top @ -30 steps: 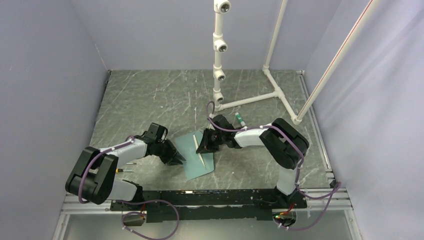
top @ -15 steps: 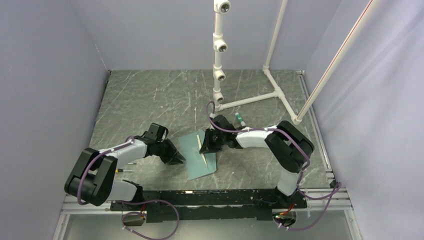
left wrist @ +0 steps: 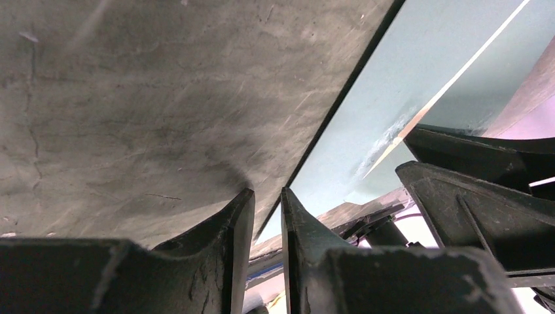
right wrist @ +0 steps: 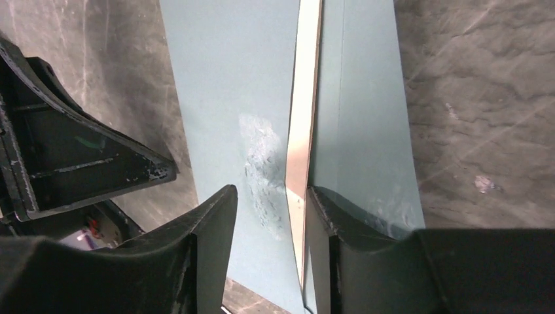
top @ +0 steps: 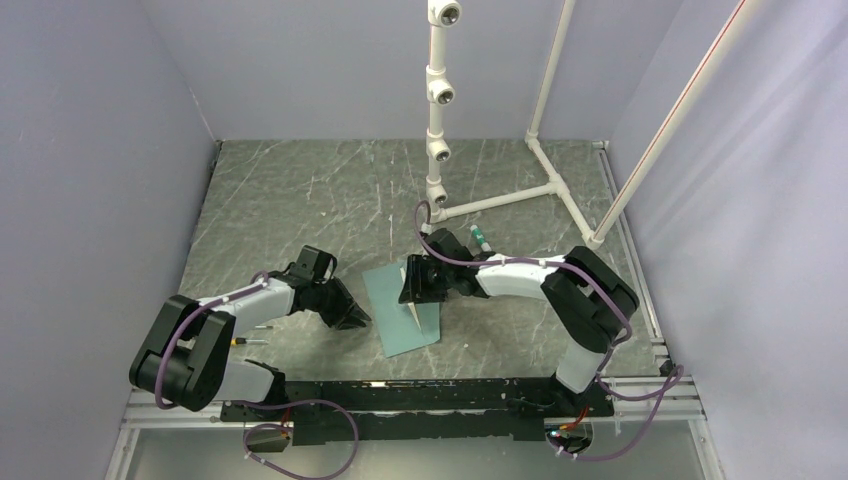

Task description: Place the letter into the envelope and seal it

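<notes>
The teal envelope (top: 400,318) lies flat on the dark marble table (top: 290,200), between the two arms. Only a thin cream strip of the letter (top: 413,300) shows along a fold of the envelope; it also shows in the right wrist view (right wrist: 302,118). My right gripper (top: 412,286) is open and low over the envelope (right wrist: 222,98), with its fingers (right wrist: 216,222) either side of the cream strip. My left gripper (top: 358,316) sits at the envelope's left edge (left wrist: 393,85), its jaws a narrow gap apart with nothing between them.
A white pipe frame (top: 440,120) stands behind the envelope, with its base bars (top: 500,203) on the table. A small green-tipped pen (top: 479,238) lies beside the right arm. Lilac walls close in the left, back and right sides.
The envelope has slid to the right under the right gripper, away from the left gripper. The left arm has stayed in place.
</notes>
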{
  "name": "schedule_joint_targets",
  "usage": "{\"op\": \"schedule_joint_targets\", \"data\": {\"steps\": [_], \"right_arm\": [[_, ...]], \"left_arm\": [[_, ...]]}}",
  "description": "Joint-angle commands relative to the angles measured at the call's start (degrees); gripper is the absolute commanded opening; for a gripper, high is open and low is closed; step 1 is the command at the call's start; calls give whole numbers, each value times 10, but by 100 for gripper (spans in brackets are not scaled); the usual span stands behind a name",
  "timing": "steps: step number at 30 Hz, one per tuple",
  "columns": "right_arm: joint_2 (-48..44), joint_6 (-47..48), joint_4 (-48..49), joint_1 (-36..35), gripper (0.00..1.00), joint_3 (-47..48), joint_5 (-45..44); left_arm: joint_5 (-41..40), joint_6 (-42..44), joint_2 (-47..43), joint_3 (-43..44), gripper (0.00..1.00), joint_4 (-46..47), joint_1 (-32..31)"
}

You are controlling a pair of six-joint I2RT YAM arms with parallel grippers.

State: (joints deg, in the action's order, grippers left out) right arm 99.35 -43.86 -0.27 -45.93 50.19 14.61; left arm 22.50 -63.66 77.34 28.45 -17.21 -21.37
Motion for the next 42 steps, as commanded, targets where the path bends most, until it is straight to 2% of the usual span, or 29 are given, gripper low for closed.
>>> {"op": "schedule_joint_targets", "data": {"steps": [1, 5, 11, 18, 23, 30, 35, 42], "right_arm": [[-20, 50, -36, -4, 49, 20, -42], [-17, 66, -67, -19, 53, 43, -73], [-3, 64, -75, -24, 52, 56, -90], [27, 53, -48, -24, 49, 63, -52], [44, 46, -31, -24, 43, 65, -22], [58, 30, -1, -23, 43, 61, 22], [13, 32, -32, -15, 43, 64, -13], [-142, 76, -87, 6, 49, 50, -120]], "left_arm": [[-88, 26, 9, -5, 29, -37, 0], [-88, 28, 0, -5, 31, -34, 0], [-82, 31, -8, -6, 36, -13, 0], [-46, 35, 43, 2, 36, 44, 0], [-39, 50, 92, 28, 33, 48, 0], [-38, 63, 113, 43, 33, 46, 0], [-67, 69, 89, 51, 33, 7, 0], [-123, 77, -18, 54, 36, -61, 0]]}}
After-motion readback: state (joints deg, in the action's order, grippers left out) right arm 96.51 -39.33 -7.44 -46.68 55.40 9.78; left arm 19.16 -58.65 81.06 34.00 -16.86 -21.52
